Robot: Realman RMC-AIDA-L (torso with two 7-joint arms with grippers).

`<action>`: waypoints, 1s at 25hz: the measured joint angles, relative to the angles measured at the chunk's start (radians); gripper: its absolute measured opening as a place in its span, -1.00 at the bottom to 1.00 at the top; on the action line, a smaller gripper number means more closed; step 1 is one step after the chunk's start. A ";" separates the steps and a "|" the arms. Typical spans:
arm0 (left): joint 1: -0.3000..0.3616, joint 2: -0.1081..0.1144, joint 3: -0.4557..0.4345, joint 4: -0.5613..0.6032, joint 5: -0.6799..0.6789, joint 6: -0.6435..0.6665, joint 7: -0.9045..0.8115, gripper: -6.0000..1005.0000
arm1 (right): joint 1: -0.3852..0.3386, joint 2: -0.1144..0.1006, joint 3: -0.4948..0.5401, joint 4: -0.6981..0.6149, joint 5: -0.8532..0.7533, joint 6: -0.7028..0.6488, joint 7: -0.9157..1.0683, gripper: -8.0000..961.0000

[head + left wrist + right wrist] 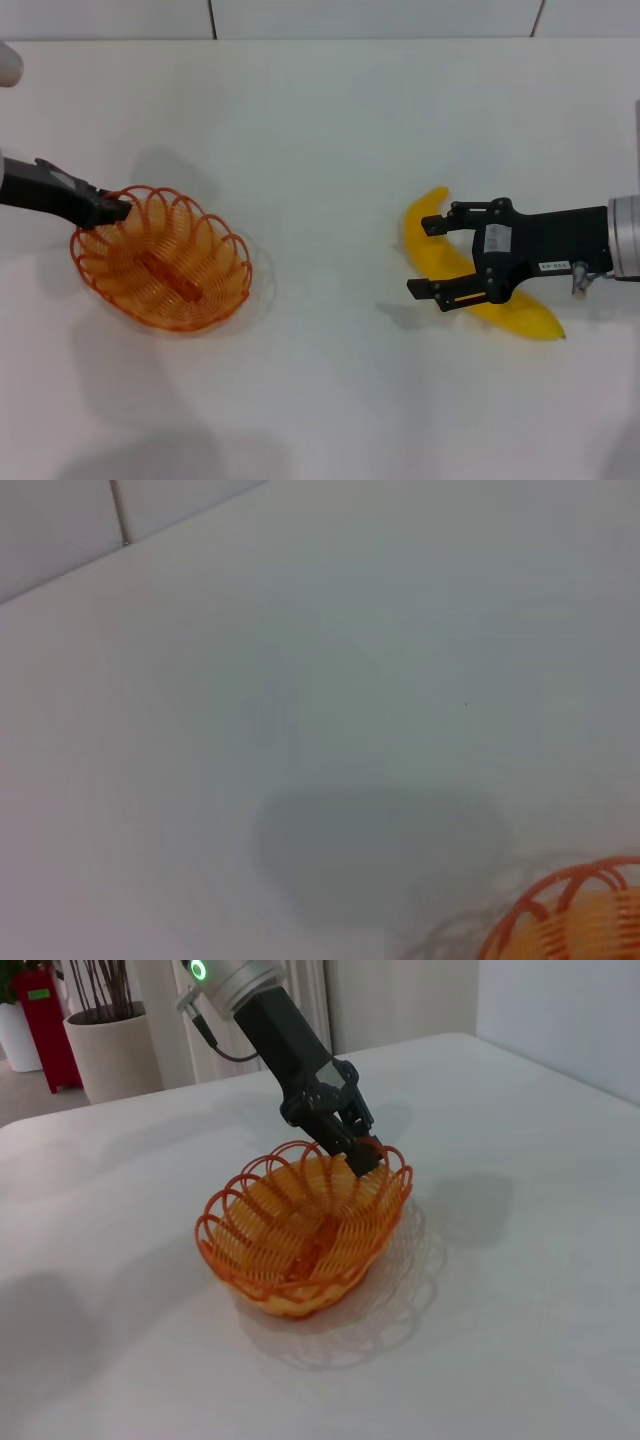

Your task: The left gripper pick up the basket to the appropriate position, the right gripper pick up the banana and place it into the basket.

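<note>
The orange wire basket (160, 260) is on the left of the white table. My left gripper (112, 211) is shut on its far-left rim. The right wrist view shows the basket (300, 1230) with those fingers (355, 1145) clamped on the rim; I cannot tell whether it is lifted or resting. A bit of rim shows in the left wrist view (570, 910). The yellow banana (530, 318) lies on the right of the table. My right gripper (420, 257) is open, its two fingers above the banana's far half, not closed on it.
The table's back edge and a tiled wall run along the top of the head view. A white rounded object (8, 65) sits at the far left. The right wrist view shows a beige plant pot (110, 1055) and a red one (40, 1020) beyond the table.
</note>
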 joint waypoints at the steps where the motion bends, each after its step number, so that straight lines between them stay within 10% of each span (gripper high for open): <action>1: 0.000 0.000 0.000 0.000 0.000 0.000 0.000 -0.60 | 0.000 0.000 0.000 0.000 0.000 -0.001 0.000 0.85; 25: 0.001 -0.005 0.000 0.004 -0.009 -0.005 0.001 -0.76 | 0.001 0.000 0.000 0.000 0.000 -0.005 0.001 0.85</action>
